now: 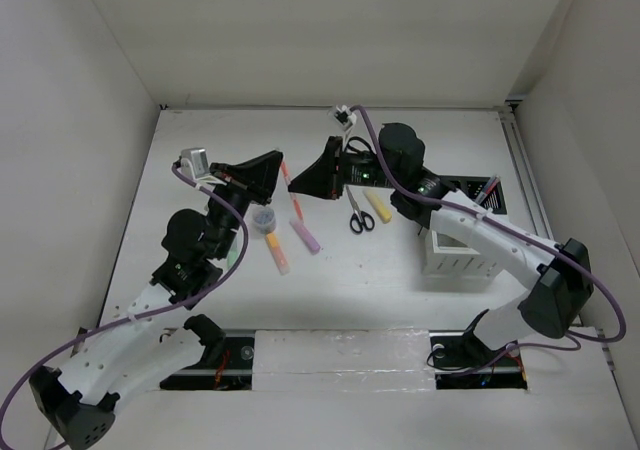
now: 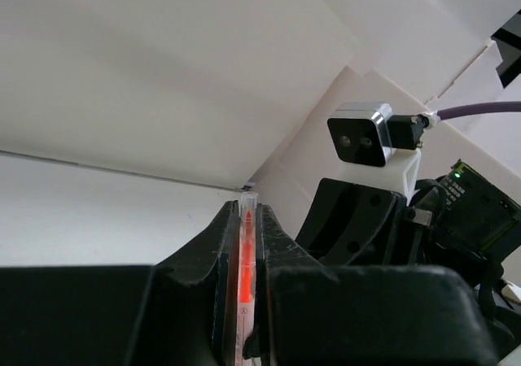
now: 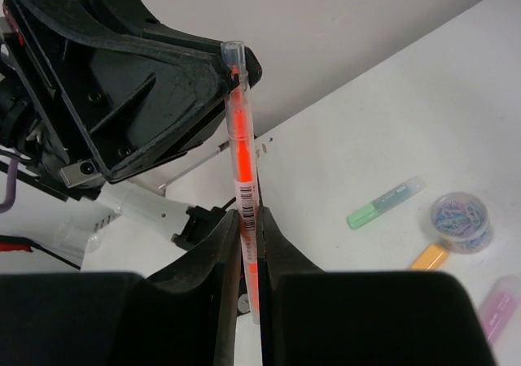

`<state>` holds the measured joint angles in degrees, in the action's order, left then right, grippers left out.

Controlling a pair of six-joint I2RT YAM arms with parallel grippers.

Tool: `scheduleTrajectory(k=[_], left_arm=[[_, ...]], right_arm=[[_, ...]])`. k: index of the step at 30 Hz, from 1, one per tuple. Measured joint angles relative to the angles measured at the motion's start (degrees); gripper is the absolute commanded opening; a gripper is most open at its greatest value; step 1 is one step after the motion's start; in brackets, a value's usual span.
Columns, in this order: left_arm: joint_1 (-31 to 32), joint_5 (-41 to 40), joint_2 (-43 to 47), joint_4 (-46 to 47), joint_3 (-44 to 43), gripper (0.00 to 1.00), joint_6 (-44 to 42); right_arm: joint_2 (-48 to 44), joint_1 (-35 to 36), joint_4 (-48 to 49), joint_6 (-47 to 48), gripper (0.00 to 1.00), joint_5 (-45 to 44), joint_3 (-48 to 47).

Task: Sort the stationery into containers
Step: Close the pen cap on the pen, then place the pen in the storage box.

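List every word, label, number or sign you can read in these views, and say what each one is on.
No text can be quoted; none is legible.
Barcode label on the red pen: tiny print beside the bars, too small to read.
Dark printing along the green marker: blurred, unreadable.
Nothing else in the three views carries readable text.

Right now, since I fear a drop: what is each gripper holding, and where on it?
Both hold the red pen: left gripper at its clear end, right gripper lower on the barrel.
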<state>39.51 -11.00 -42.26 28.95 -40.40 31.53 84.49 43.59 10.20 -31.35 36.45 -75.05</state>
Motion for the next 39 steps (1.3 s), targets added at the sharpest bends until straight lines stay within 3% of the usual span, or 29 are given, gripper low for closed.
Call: scheduleTrajectory(k=[2,3,5,10,11,18,22,26,29,32,39], left_arm=[[0.0,-0.42,0.63,-1.79,-0.83,0.18,-0.04],[0.0,-0.37,0.9,-2.71,-1.2,0.31,-0.07],[0.59,0.81,1.7,-6.14,-1.36,0.43,-0.04],[1.29,2.25,2.86,-11.3,-1.29,0.96,0.2],[1.29,2.21,3.26,-12.02,-1.27,0.99,0.28],[1.29,-1.25,6.91,-18.64,-4.68,0.99,0.83],[1.31,-8.66,3.85,-32.37,-16.87,0.99,1.51],[1.29,-17.81,-1.16,-46.53,-28.2,0.99,1.79],[1.29,-22.25,-2.47,-52.52,-26.36,0.99,1.81],[0.52,-21.64,-1.86,-55.08,-18.4,0.99,1.31],[-0.59,-16.33,-2.23,-57.22,-13.92,0.99,-2.05]], right_arm=[[0.09,0.0,1.62,0.37,0.0,0.07,0.63],[0.09,0.0,2.71,0.5,0.0,-0.2,0.9],[0.2,-0.09,6.47,0.7,0.0,-1.97,0.92],[0.2,-0.44,12.63,1.31,0.0,-4.96,0.9],[0.31,-0.48,13.05,1.38,0.0,-5.25,0.9],[0.74,-2.78,14.47,4.87,0.0,-10.62,2.36],[-3.72,-7.89,13.75,10.54,0.0,-17.22,9.11],[-14.14,-15.19,12.22,17.05,0.0,-26.32,18.73],[-22.93,-22.08,13.53,20.59,0.0,-31.47,26.38],[-29.68,-28.85,16.24,22.56,0.0,-35.06,34.47],[-31.98,-37.4,17.77,23.82,0.0,-43.69,42.86]])
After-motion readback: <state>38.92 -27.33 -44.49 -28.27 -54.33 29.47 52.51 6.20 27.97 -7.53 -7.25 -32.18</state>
